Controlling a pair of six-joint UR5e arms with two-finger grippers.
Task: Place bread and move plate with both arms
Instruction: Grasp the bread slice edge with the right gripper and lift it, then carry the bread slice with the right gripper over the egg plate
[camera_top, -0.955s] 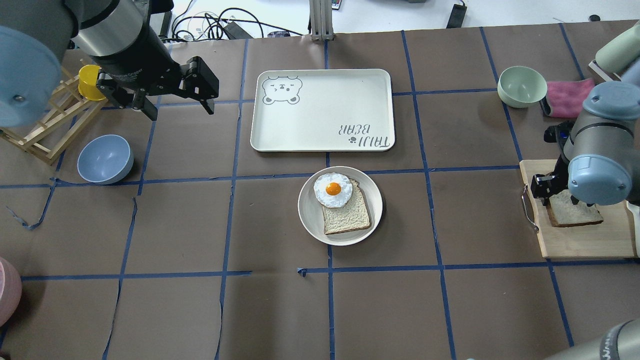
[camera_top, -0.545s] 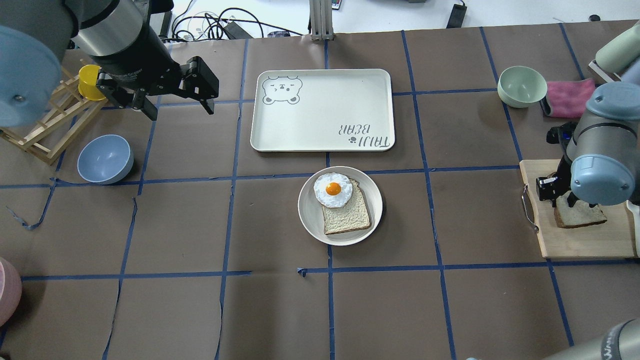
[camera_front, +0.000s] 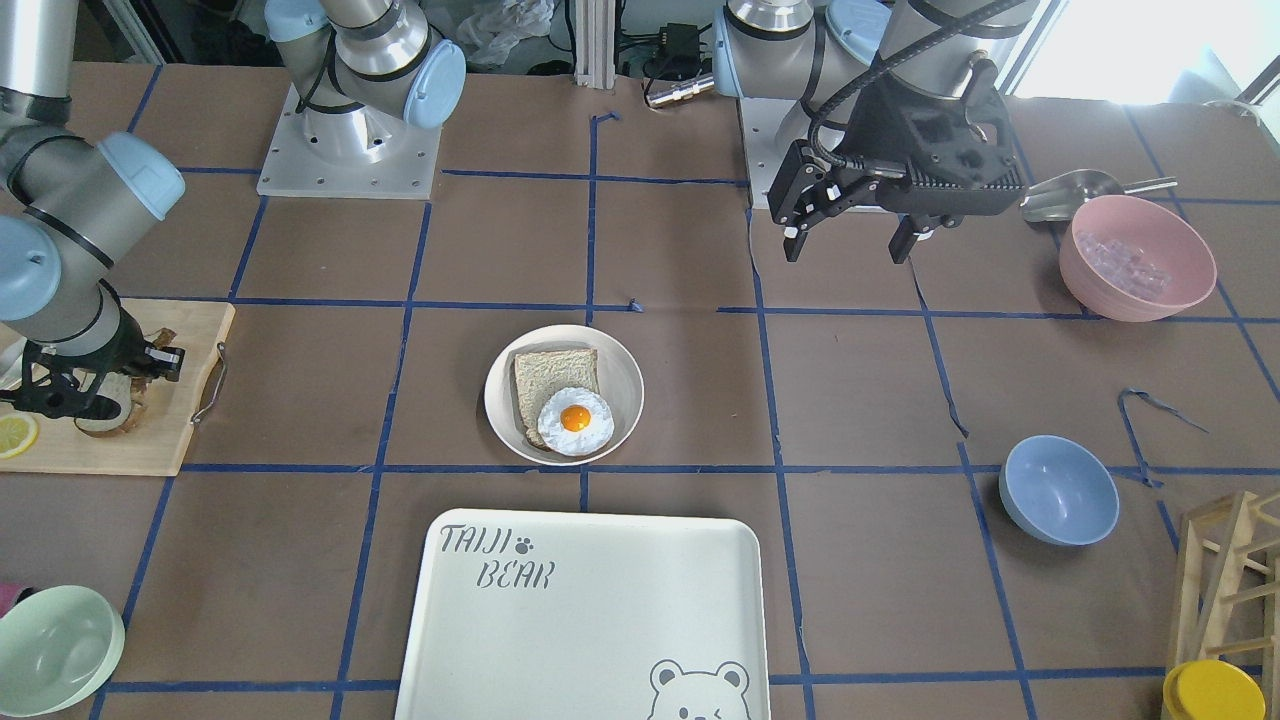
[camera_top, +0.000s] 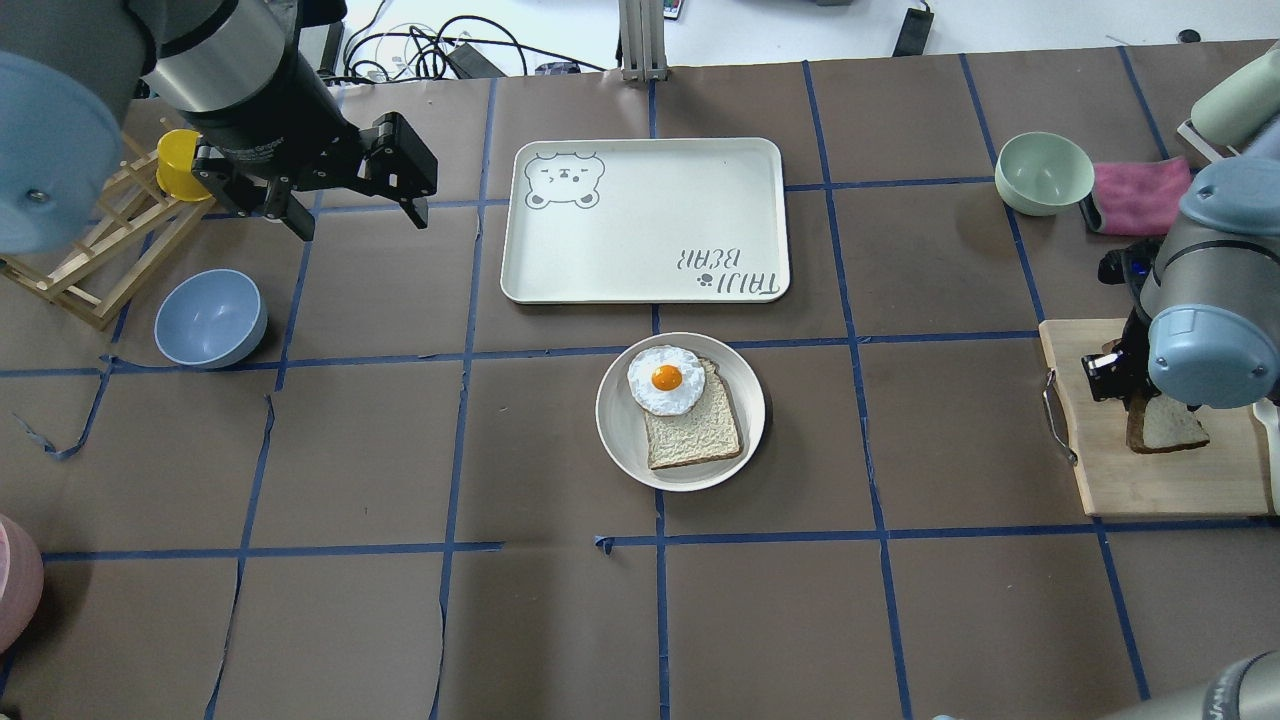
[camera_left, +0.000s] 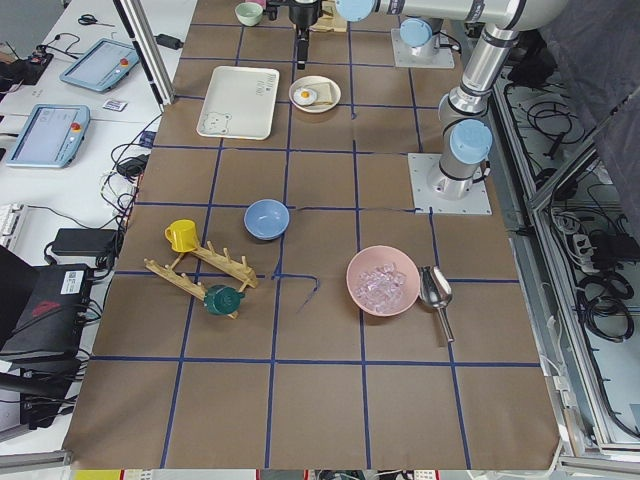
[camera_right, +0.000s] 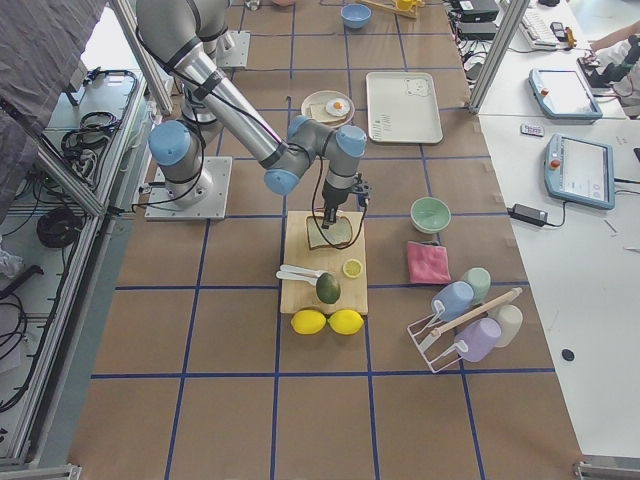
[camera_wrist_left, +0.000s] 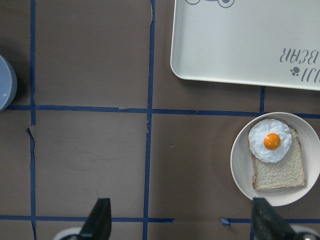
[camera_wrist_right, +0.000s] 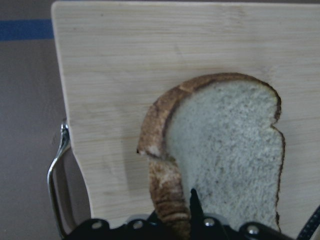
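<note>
Hiding partly behind the right arm's blue joint cap (camera_top: 1200, 355), the bread (camera_top: 1168, 430) stands tilted on a wooden board (camera_top: 1150, 490), well to the right of the plate (camera_top: 620, 432). The right end effector (camera_top: 1128, 392) pinches its dark crust. The left end effector (camera_top: 358, 218) hangs spread wide, far left of the plate, over open paper-covered bench (camera_top: 400, 450).
</note>
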